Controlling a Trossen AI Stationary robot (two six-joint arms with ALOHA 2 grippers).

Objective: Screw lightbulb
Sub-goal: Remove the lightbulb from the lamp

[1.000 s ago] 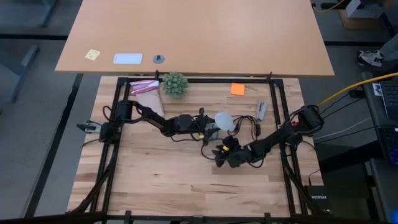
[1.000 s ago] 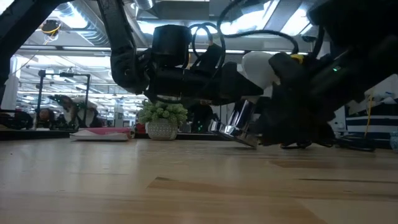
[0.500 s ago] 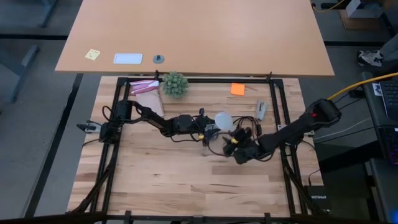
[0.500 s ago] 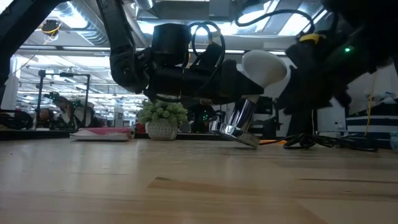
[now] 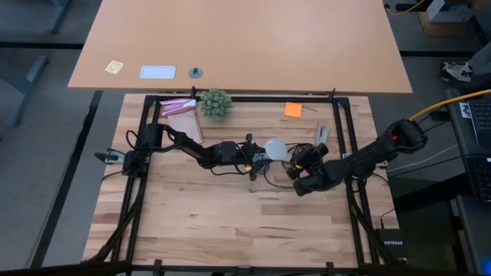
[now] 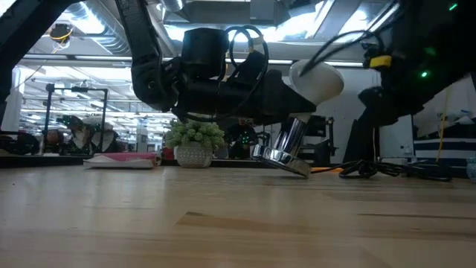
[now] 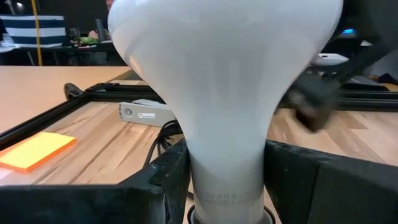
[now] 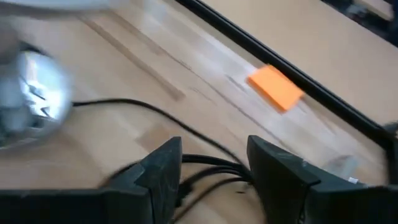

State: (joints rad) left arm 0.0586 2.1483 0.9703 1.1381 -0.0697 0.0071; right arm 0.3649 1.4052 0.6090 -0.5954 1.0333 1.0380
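Gripping the lightbulb (image 7: 224, 93) by its neck in my left gripper (image 5: 257, 159), I judge threading unfinished; right gripper (image 8: 211, 168) hangs open beside it.

A: Where does the lightbulb (image 5: 276, 149) sit in the overhead frame?

B: Just right of centre, with the left gripper (image 5: 257, 157) directly to its left, closed around the bulb's neck, and the socket (image 6: 286, 155) underneath, tilted on the table (image 5: 215, 222).

A: And the right gripper (image 5: 301, 178)?

B: Just right of the bulb and slightly lower, apart from it, fingers spread.

A: Farther up?

B: The potted plant (image 5: 215, 103) upper left of centre, a sticky note pad (image 5: 293, 110) upper right.
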